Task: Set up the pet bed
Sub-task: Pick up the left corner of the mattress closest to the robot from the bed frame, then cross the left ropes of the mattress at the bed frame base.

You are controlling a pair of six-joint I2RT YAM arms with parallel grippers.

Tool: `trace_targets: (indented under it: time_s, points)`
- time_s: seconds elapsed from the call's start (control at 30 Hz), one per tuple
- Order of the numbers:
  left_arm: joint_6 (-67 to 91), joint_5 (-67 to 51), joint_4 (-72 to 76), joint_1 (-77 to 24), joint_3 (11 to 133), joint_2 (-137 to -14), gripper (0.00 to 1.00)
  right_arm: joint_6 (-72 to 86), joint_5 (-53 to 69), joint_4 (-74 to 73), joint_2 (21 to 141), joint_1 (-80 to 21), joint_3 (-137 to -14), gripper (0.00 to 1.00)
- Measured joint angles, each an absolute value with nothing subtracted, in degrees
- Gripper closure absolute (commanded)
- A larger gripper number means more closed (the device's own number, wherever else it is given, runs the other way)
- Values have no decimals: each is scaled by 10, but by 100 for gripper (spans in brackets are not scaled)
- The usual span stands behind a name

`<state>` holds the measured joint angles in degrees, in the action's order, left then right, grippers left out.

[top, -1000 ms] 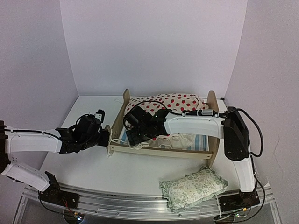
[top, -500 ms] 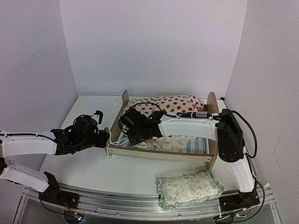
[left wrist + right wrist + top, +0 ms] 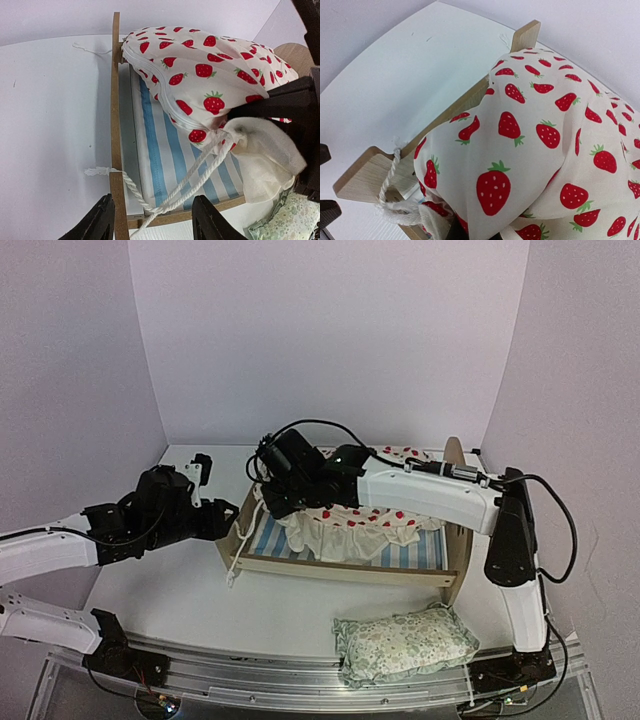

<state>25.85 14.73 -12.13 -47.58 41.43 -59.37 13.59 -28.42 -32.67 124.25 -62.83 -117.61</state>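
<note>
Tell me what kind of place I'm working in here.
Likely a lab robot test cell, not a home: bare white walls stand on three sides of a white tabletop, and a metal rail runs along its near edge.

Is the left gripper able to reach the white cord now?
Probably yes: the left gripper is open, and the white cord lies uncovered just ahead of its fingers, across the pet bed's rail.

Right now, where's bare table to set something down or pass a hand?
Free: the table strip between the pet bed and the floral pillow; also the near-left table, nearer than the left gripper. Crowded: inside the bed, where the right gripper pinches the strawberry cushion and a cord trails to the left end.
</note>
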Motion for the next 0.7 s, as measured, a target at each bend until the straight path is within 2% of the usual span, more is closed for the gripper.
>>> trace_targets:
  time_s: [0.27, 0.47, 0.7]
  points:
    - [211, 144, -170, -478, 420, -575, 55, 114, -269, -327, 1237, -628, -1198, 100]
    - [148, 132, -175, -484, 428, -569, 56, 95, -265, -335, 1234, -628, -1219, 100]
    - [79, 94, -98, -484, 438, -586, 57, 67, -266, -337, 1233, -628, -1276, 100]
